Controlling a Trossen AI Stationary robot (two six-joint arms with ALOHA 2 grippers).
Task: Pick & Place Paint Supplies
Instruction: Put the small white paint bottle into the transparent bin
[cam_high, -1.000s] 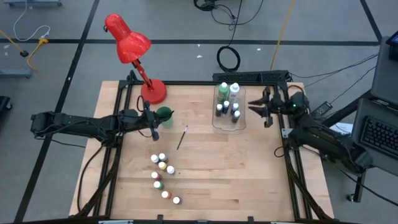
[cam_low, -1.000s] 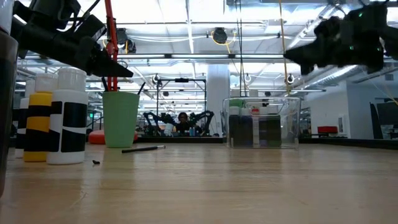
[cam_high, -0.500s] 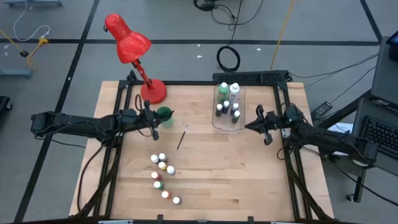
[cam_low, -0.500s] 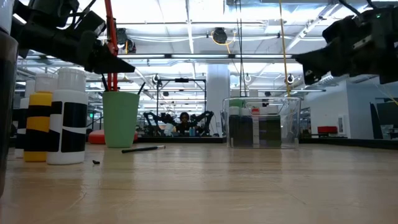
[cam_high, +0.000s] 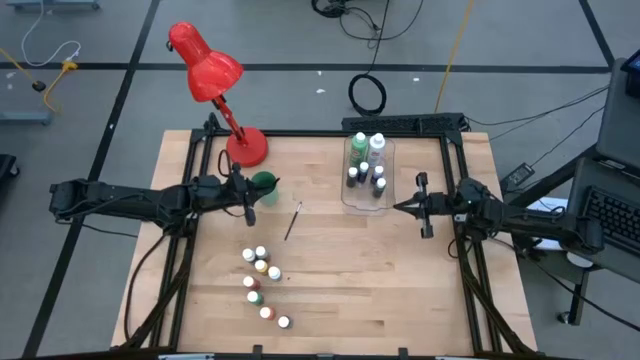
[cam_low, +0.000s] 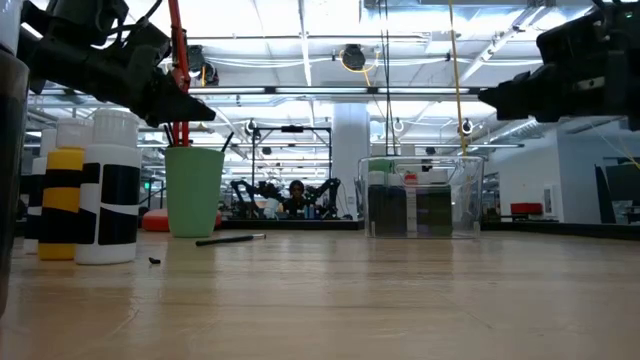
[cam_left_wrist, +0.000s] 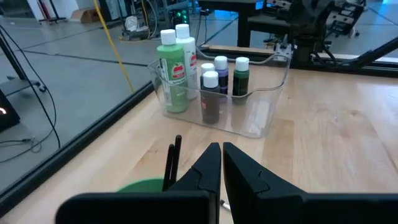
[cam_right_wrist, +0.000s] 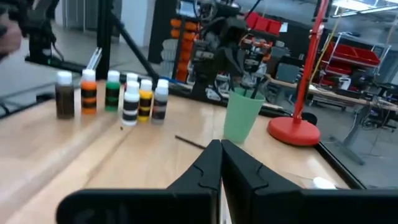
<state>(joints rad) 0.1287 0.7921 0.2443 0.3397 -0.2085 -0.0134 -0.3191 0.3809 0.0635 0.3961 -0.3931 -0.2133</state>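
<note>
Several tiny white-capped paint bottles (cam_high: 262, 282) stand in a loose row on the near part of the table. A clear bin (cam_high: 367, 172) holds the green and the white larger bottles (cam_left_wrist: 176, 67) and a few tiny ones. One dark paintbrush (cam_high: 293, 221) lies flat on the table. More brushes (cam_left_wrist: 172, 160) stick up out of the green cup (cam_high: 263, 183). My left gripper (cam_high: 250, 198) hovers shut just above that cup, pointing at the bin. My right gripper (cam_high: 398, 207) is shut and empty, raised off the table right of the bin.
A red desk lamp (cam_high: 215, 85) stands with its base (cam_high: 246, 148) at the far edge beside the cup. Bare wood lies between the loose brush and my right gripper and along the near right of the table.
My right arm has swung from beside the bin's right wall toward the near edge and stretched out lower, its gripper now pointing level toward the table's left. The bottles, brushes, cup and bin have stayed put.
</note>
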